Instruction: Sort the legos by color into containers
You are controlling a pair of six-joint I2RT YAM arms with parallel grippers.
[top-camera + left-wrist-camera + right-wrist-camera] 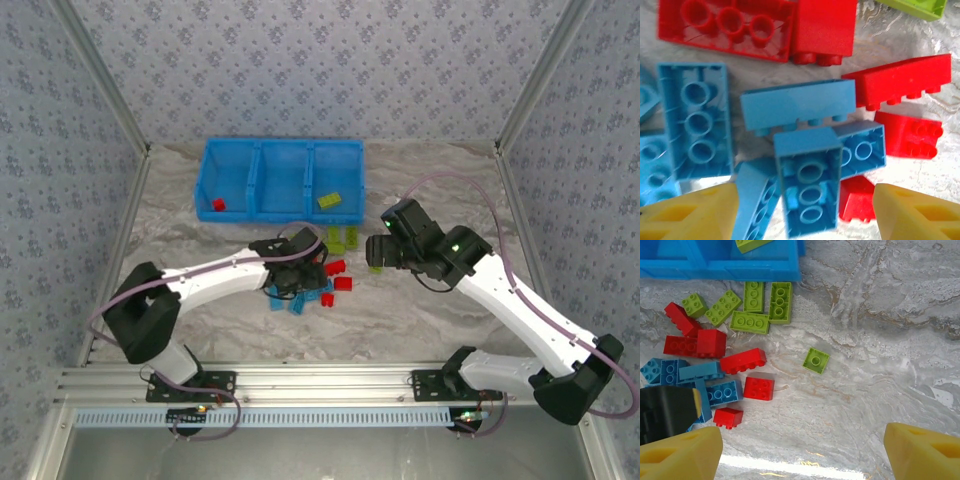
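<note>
Left wrist – left fingers (690,215) apart, straddling light-blue brick (807,185), likely lining up pinch – right fingers (925,450) spread wide, empty above table (865,365).

You've got grey patterned walls (300,60) boxing in a pale marbled surface (400,320). A metal rail (330,383) runs along the near edge.

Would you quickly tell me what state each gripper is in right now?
Left gripper: open, straddling a light blue brick, not gripping it.
Right gripper: open, holding nothing.
</note>
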